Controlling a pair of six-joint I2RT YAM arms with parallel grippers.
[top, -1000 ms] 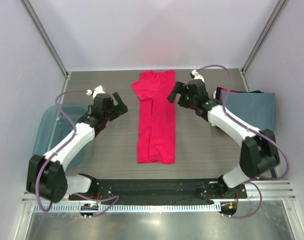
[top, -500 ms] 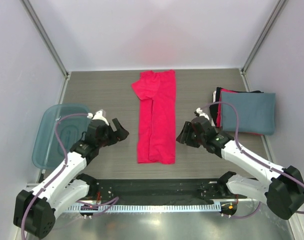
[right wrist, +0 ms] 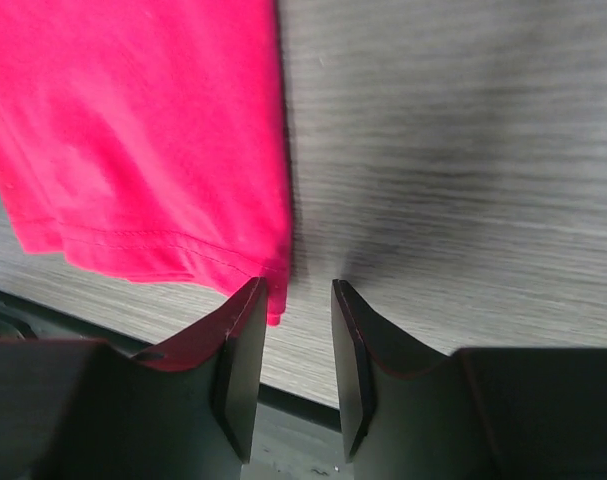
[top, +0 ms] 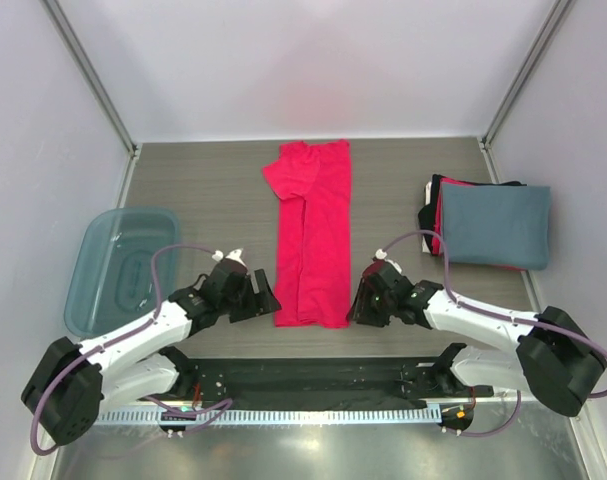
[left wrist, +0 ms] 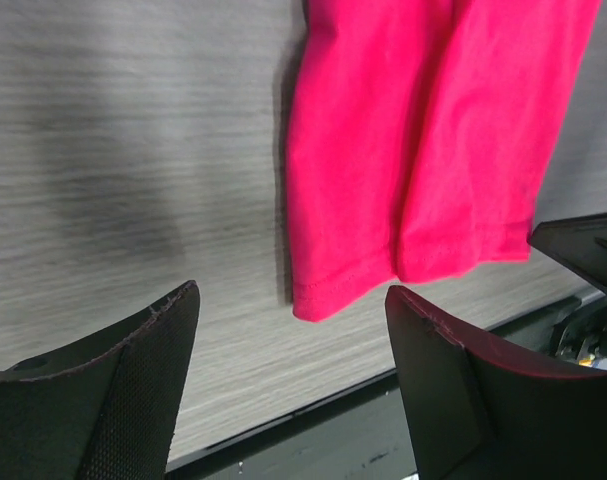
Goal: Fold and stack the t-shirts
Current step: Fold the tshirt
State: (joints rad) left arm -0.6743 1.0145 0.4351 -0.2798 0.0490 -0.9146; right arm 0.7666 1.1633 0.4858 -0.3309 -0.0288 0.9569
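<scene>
A bright pink-red t-shirt point(top: 313, 250) lies folded into a long strip down the middle of the table, its hem toward the arms. My left gripper point(top: 264, 299) sits low beside the hem's left corner. Its jaws stand wide open, and the hem point(left wrist: 328, 295) lies just ahead of the gap in the left wrist view. My right gripper point(top: 358, 301) is at the hem's right corner. Its jaws are open by a narrow gap, with the shirt's corner point(right wrist: 274, 312) against the left finger's inner edge. A slate blue-grey t-shirt point(top: 495, 225) tops a folded stack showing red point(top: 445, 206) and black point(top: 430, 212) edges.
A translucent blue bin point(top: 113, 270) stands at the left edge of the table. The black base strip point(top: 303, 375) runs along the near edge, just behind both grippers. The stack sits at the right wall.
Both arms have drawn back from the shirt's far end to its near hem. Both grippers have narrowed, the right one far more than the left.
</scene>
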